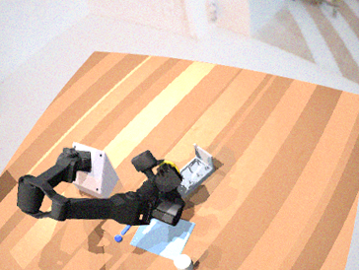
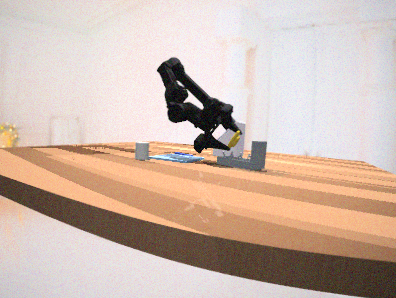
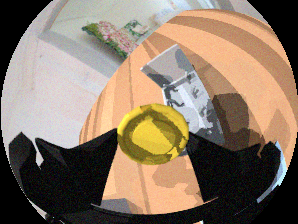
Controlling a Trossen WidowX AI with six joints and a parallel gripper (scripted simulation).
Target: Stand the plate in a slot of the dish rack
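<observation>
The yellow round plate (image 1: 169,163) (image 2: 235,137) (image 3: 150,134) is held by its edges between the fingers of my gripper (image 2: 234,140) (image 3: 153,134), which is shut on it. In the exterior view the plate is steeply tilted, nearly on edge, a little above the rack. The grey dish rack (image 1: 198,173) (image 2: 241,163) (image 3: 198,107) stands on the table with a tall wall at its far end and small rails on its base. In the wrist view it lies beyond the plate, up and right, partly behind it. The arm hides the rack's near end in the top view.
A light grey slanted block (image 1: 104,179) (image 2: 241,148) stands near the arm's base. A light blue square mat (image 1: 163,240) (image 2: 172,158) lies beside the rack, with a white cylinder (image 1: 183,263) (image 2: 142,151) at its corner. A blue utensil (image 1: 119,237) lies beside the mat.
</observation>
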